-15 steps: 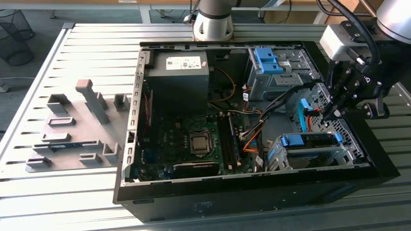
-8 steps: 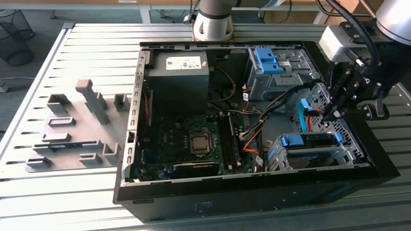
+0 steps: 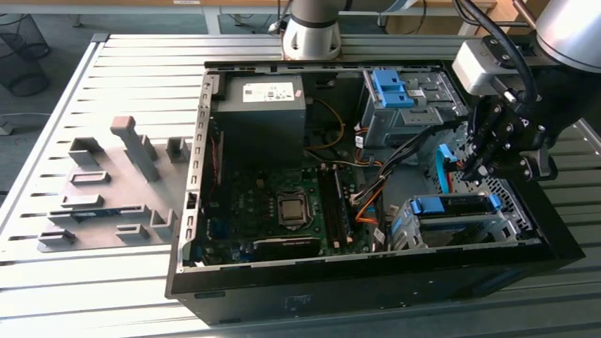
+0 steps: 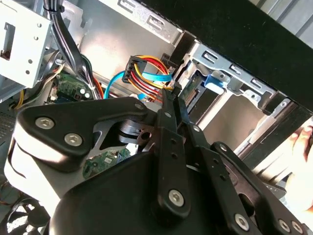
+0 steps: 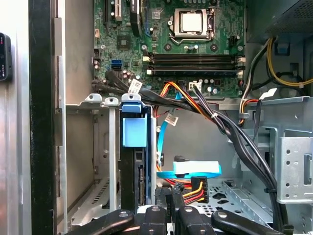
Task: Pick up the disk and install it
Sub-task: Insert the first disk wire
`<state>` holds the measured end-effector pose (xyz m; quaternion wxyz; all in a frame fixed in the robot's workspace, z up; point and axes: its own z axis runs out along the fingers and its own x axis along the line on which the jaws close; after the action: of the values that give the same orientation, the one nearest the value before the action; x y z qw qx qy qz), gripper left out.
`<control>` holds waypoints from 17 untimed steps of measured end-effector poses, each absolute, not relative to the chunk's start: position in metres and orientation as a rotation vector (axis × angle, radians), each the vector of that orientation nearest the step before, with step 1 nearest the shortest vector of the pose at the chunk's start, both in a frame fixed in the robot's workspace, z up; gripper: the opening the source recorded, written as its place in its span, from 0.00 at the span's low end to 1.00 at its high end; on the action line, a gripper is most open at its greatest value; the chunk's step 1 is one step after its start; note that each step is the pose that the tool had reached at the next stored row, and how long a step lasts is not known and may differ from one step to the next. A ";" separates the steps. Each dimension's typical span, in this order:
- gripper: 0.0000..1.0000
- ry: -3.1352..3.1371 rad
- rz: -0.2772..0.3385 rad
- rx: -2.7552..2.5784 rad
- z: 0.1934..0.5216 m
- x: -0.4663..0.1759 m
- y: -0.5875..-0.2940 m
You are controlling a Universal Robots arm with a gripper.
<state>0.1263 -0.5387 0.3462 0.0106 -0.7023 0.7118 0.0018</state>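
The disk (image 3: 452,206) sits in the metal drive cage (image 3: 404,229) at the near right corner of the open computer case, its blue handle facing up. In the first wrist view the disk (image 5: 134,131) stands edge-on in the cage slot, with its dark body below the blue handle. The second wrist view shows the disk's blue handle (image 4: 215,81) inside the cage. My gripper (image 3: 469,171) hangs above the case just behind the cage, apart from the disk. Its fingers are shut on what looks like a cable in both wrist views (image 4: 172,95) (image 5: 168,211).
A grey power supply (image 3: 258,105) and the motherboard (image 3: 281,204) fill the case's left half. A bare blue bracket (image 3: 393,88) sits in the far cage. Orange, black and blue cables (image 5: 195,171) run beside the disk. Grey fixture blocks (image 3: 122,183) stand on the slatted table. A hand (image 4: 302,147) shows outside the case.
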 end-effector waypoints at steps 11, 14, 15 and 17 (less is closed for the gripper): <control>0.16 2.221 0.006 -2.191 0.346 0.126 -0.539; 0.16 2.223 0.006 -2.189 0.346 0.126 -0.539; 0.16 2.228 0.006 -2.184 0.346 0.126 -0.539; 0.16 2.239 0.005 -2.173 0.345 0.126 -0.541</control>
<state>0.1258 -0.5413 0.3450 0.0107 -0.6965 0.7175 0.0017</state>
